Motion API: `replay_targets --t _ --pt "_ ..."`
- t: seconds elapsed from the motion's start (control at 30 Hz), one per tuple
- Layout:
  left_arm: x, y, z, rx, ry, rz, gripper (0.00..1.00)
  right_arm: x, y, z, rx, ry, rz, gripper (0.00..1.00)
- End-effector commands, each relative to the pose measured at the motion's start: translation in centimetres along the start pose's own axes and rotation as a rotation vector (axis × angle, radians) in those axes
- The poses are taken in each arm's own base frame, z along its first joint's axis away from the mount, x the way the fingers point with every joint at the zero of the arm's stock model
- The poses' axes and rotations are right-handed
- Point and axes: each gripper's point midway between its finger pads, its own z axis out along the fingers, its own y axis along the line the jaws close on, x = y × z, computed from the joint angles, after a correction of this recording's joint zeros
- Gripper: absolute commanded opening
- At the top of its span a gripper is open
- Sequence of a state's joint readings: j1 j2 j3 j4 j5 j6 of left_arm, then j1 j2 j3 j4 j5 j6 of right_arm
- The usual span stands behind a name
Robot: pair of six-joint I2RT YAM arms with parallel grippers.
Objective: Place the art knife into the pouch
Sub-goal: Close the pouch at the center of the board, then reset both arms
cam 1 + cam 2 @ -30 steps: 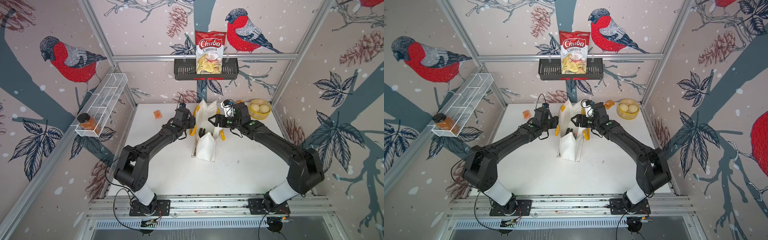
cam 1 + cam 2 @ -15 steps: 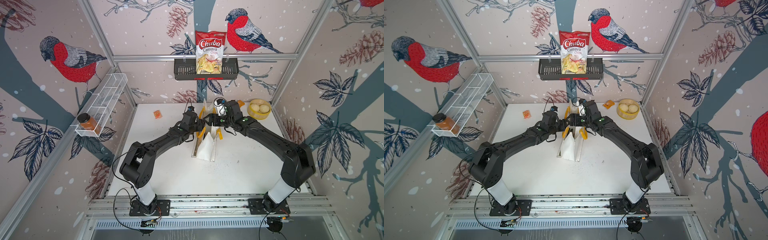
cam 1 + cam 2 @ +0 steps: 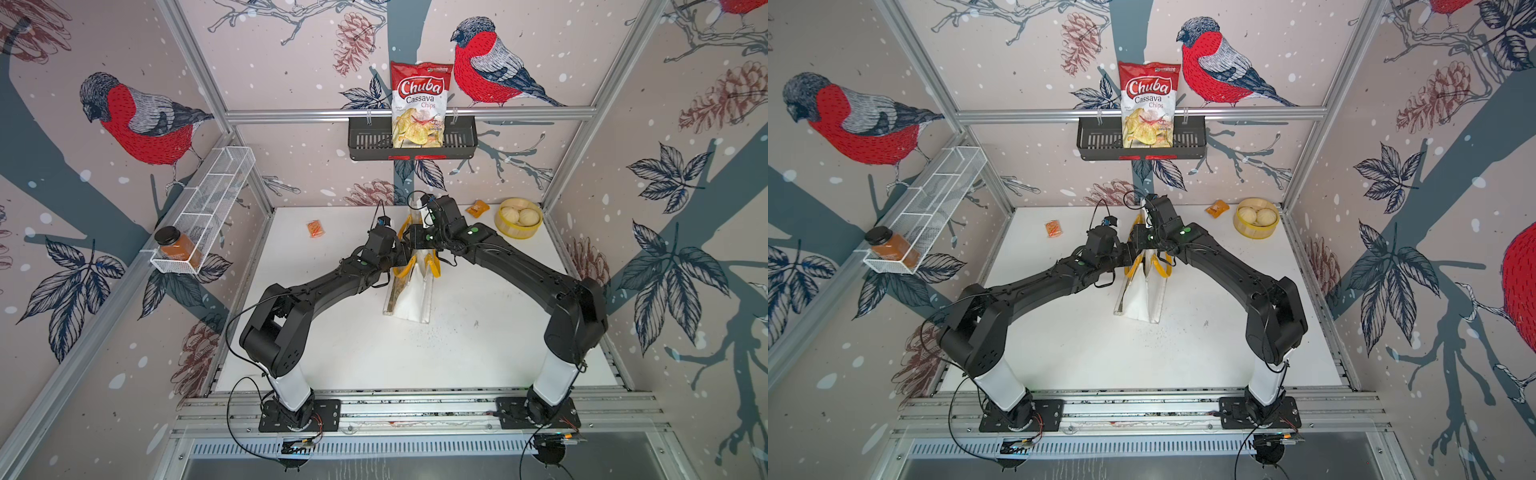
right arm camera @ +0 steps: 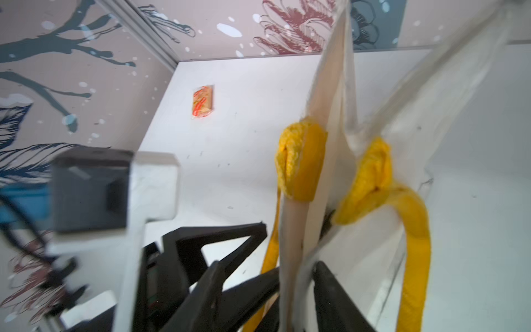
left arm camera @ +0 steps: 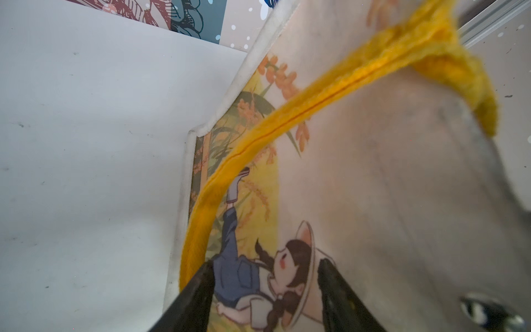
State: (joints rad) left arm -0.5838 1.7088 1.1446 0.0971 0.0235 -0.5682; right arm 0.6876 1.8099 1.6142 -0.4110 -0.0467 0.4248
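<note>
The pouch (image 3: 409, 293) (image 3: 1142, 297) is a white fabric bag with yellow loop handles, standing in the middle of the table. Its printed side (image 5: 258, 178) fills the left wrist view. My left gripper (image 5: 267, 276) (image 3: 400, 258) is open, fingertips against that printed side, beside a yellow handle (image 5: 287, 123). My right gripper (image 4: 267, 263) (image 3: 413, 247) is at the pouch's top, open, jaws either side of a white wall (image 4: 293, 244); one finger touches the fabric, the other stands clear. The art knife is out of view.
An orange packet (image 3: 315, 228) lies at the back left of the table. A second packet (image 3: 476, 208) and a yellow bowl of buns (image 3: 520, 218) are at the back right. A black basket (image 3: 365, 141) holding a chips bag (image 3: 419, 104) hangs on the back wall. A wire rack (image 3: 208, 199) with a jar (image 3: 176, 247) hangs on the left wall.
Both grippers have moved inward onto the pouch's top from either side. The right gripper's jaws have narrowed around a wall. The pouch's mouth is now narrower.
</note>
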Motion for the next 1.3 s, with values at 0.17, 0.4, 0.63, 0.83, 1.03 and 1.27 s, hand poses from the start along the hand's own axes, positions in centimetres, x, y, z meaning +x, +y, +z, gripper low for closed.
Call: replay_targets --t 0.17,0.4,0.63,0.83,1.03,1.27 --pt "-1.3 -0.7 -0.4 0.025 -0.050 0.021 0.59 0.9 -2.9 -0.2 0.186 0.032 -0.020 0.34" --pt "-1.2 -0.6 -0.3 0.015 -0.048 0.029 0.59 0.3 -2.1 -0.4 0.158 0.027 -0.031 0.00" --pt "-1.6 1.2 -1.3 -0.086 -0.060 0.071 0.60 -0.6 -1.5 -0.7 0.145 0.013 -0.056 0.03" --pt "-2.8 4.8 -4.7 -0.175 -0.139 0.062 0.61 -2.6 -0.5 -2.0 0.115 -0.049 -0.081 0.65" --pt "-3.3 9.0 -8.4 -0.294 -0.223 0.059 0.62 -4.7 0.1 -5.3 0.104 -0.134 -0.087 0.77" --pt "-3.9 12.7 -13.6 -0.478 -0.374 0.088 0.64 -4.3 -6.7 -10.1 0.266 -0.270 -0.016 0.98"
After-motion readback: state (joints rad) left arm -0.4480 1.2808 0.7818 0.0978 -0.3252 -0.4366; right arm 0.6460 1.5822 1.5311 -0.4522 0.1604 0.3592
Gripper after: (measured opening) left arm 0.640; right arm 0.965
